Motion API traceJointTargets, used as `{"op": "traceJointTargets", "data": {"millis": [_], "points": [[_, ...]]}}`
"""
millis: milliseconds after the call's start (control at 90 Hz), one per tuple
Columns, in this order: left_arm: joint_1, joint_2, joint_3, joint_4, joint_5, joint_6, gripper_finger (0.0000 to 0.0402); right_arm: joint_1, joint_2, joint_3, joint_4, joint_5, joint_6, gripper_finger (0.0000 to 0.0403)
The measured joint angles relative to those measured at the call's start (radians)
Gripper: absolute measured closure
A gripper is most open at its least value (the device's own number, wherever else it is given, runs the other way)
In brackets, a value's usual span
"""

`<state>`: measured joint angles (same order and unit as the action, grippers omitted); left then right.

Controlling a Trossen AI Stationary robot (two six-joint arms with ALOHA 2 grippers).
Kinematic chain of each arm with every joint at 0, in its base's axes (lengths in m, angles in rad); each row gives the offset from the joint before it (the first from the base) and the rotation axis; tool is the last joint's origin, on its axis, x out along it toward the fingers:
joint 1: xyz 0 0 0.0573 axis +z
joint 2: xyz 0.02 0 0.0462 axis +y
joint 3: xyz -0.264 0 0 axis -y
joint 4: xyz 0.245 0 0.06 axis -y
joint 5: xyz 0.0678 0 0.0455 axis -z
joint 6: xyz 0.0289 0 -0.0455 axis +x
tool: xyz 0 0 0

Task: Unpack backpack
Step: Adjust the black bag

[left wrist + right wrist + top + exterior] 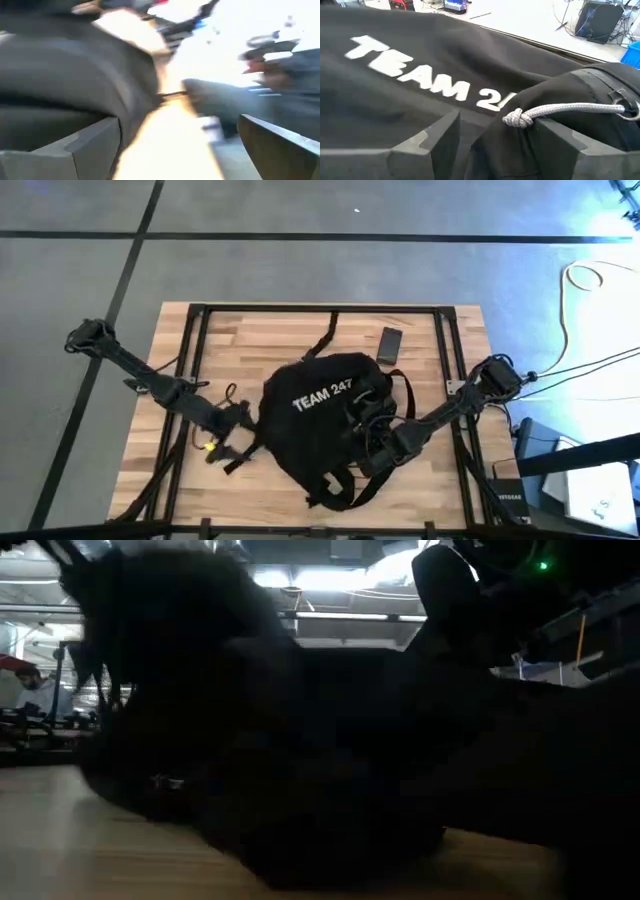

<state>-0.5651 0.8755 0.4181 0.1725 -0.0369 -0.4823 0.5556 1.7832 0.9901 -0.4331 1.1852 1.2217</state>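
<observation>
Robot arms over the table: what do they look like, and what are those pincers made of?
Both are slim, dark, jointed arms with bulky joints. The right pincer has two flat, blocky dark-grey fingers with stepped edges. The left pincer has a small yellow spot beside it.

Right gripper (492,142) down on black backpack (395,115), fingers (427,145) spread apart. White "TEAM 2" lettering just ahead. Grey knotted cord (560,111) lies across bunched fabric between fingers.

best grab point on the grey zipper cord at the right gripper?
Grip the grey cord just behind its knot, probably by closing across it from above: it lies stretched over a raised fold of the backpack, between the right gripper's open jaws, and the knot should stop slipping.
</observation>
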Motion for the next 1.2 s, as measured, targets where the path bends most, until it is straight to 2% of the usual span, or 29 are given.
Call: {"op": "traceJointTargets", "data": {"millis": [78, 167, 289, 378, 467, 567, 756, 844, 944, 1078, 1200], "points": [[-0.042, 0.001, 0.000, 0.159, 0.073, 0.001, 0.0027, 0.000, 0.000, 0.000, 0.006, 0.009, -0.001, 0.0197], [-0.090, 0.018, 0.001, 0.320, 0.078, 0.082, 0.0027, 0.000, 0.000, 0.000, 0.047, 0.026, -0.053, 0.0197], [-0.122, 0.048, 0.001, 0.412, 0.032, 0.251, 0.0027, -0.001, 0.000, 0.000, 0.169, 0.027, -0.191, 0.0197], [-0.120, 0.060, 0.001, 0.449, -0.042, 0.362, 0.0027, -0.007, 0.000, 0.000, 0.257, 0.026, -0.267, 0.0197], [-0.121, 0.097, 0.001, 0.488, -0.116, 0.409, 0.0027, -0.018, 0.000, 0.000, 0.309, 0.020, -0.312, 0.0197], [-0.110, 0.177, 0.001, 0.474, -0.149, 0.438, 0.0027, -0.033, 0.000, 0.000, 0.331, -0.011, -0.339, 0.0197], [-0.061, 0.372, 0.007, 0.466, -0.207, 0.404, 0.0027, -0.041, -0.001, 0.000, 0.331, -0.099, -0.346, 0.0197], [-0.035, 0.437, 0.026, 0.468, -0.246, 0.338, 0.0027, -0.041, -0.008, 0.000, 0.329, -0.163, -0.379, 0.0197], [-0.003, 0.479, 0.035, 0.465, -0.260, 0.267, 0.0027, -0.020, -0.033, 0.000, 0.325, -0.253, -0.459, 0.0197], [0.038, 0.501, 0.035, 0.381, -0.264, 0.164, 0.0027, 0.048, -0.071, 0.000, 0.277, -0.269, -0.520, 0.0197], [0.075, 0.510, 0.035, 0.274, -0.316, 0.106, 0.0027, 0.103, -0.111, 0.000, 0.142, -0.279, -0.528, 0.0197]]}}
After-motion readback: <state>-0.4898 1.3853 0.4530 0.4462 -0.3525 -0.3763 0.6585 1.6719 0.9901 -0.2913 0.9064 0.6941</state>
